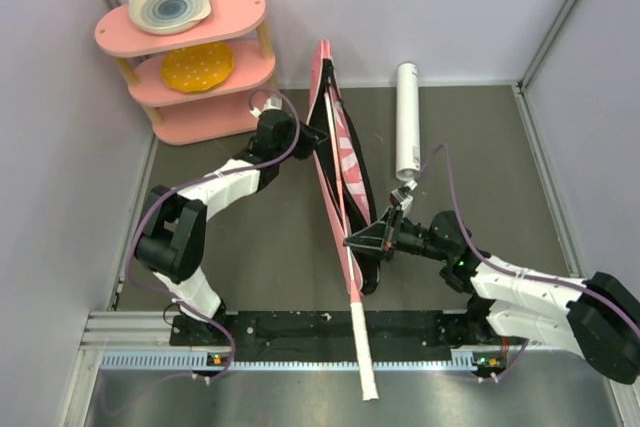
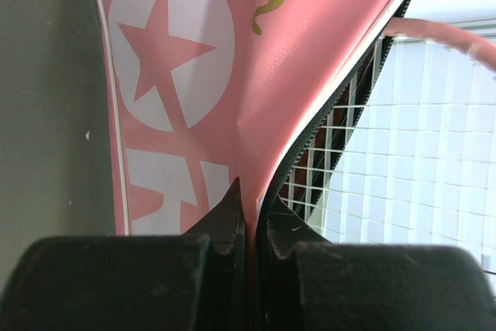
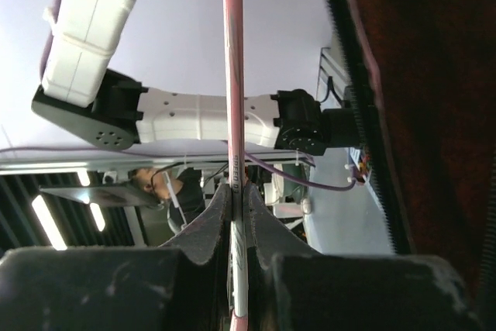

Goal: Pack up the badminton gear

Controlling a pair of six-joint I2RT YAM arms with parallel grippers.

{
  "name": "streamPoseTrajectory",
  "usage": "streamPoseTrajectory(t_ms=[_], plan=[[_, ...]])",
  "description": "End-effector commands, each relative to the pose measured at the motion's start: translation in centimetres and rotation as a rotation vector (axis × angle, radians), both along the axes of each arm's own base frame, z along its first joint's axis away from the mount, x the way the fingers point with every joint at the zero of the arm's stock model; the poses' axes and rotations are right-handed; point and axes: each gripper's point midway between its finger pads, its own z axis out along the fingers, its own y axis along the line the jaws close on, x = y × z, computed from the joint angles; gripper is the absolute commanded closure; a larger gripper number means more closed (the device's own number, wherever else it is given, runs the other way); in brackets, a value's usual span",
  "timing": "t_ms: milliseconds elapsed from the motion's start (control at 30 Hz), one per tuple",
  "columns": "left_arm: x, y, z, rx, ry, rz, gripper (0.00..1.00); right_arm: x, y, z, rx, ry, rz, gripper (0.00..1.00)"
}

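Observation:
The long pink racket bag (image 1: 345,162) stands on edge in the middle of the table, its zipped mouth open. My left gripper (image 1: 312,137) is shut on the bag's upper edge; in the left wrist view the pink fabric (image 2: 201,75) sits pinched between the jaws (image 2: 249,199). A pink-framed racket (image 1: 345,247) lies partly in the bag, and its strings (image 2: 418,153) show in the opening. Its white handle (image 1: 363,357) sticks out over the near edge. My right gripper (image 1: 372,237) is shut on the thin shaft (image 3: 232,75). The white tube (image 1: 407,117) lies at the back right. No shuttlecock is clearly visible.
A pink three-tier shelf (image 1: 245,7) with a grey-blue plate and a yellow plate stands at the back left. Walls close in the table on three sides. The bag's dark inside (image 3: 434,114) fills the right of the right wrist view.

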Motion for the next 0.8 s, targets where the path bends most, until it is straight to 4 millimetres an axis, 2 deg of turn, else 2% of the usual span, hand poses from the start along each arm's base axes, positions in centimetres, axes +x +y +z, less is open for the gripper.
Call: streamPoseTrajectory(t_ms=[0, 200, 233, 267, 300, 367, 433, 467, 500, 533, 667, 767], plan=[[-0.1, -0.3, 6.4, -0.067, -0.166, -0.005, 1.0, 0.8, 0.0, 0.1, -0.038, -0.011, -0.054, 1.0], [-1.4, -1.0, 4.9, -0.07, -0.146, -0.072, 1.0, 2.9, 0.9, 1.2, -0.02, -0.06, -0.032, 1.0], [-1.8, -1.2, 4.8, -0.07, -0.143, -0.093, 1.0, 3.3, 1.2, 0.3, -0.032, -0.032, -0.015, 1.0], [-2.1, -1.3, 5.1, -0.069, -0.154, -0.106, 1.0, 3.8, 1.2, 1.0, -0.002, -0.052, -0.015, 1.0], [-2.6, -1.3, 4.5, -0.053, -0.153, -0.118, 1.0, 4.5, 1.0, 1.2, 0.011, -0.05, -0.029, 1.0], [-3.3, -1.4, 5.3, -0.059, -0.19, -0.14, 1.0, 5.6, 1.0, 0.4, 0.009, -0.021, -0.032, 1.0], [-4.1, -1.4, 5.0, -0.055, -0.205, -0.162, 1.0, 7.0, 1.0, 0.3, 0.004, -0.016, -0.057, 1.0], [-4.4, -1.5, 5.6, -0.065, -0.227, -0.175, 1.0, 7.5, 1.3, -0.6, -0.011, 0.008, -0.052, 1.0], [-4.8, -1.5, 5.3, -0.063, -0.232, -0.189, 1.0, 7.8, 1.6, 0.1, 0.013, -0.012, -0.048, 1.0], [-5.0, -1.5, 5.4, -0.065, -0.239, -0.199, 1.0, 8.1, 1.7, 0.2, 0.028, 0.005, -0.048, 1.0], [-4.7, -1.3, 5.5, -0.054, -0.254, -0.199, 1.0, 7.9, 1.6, -1.6, 0.02, 0.052, -0.05, 1.0], [-5.0, -2.0, 5.9, -0.069, -0.259, -0.238, 1.0, 8.2, 1.6, -2.8, -0.033, 0.055, -0.063, 1.0]])
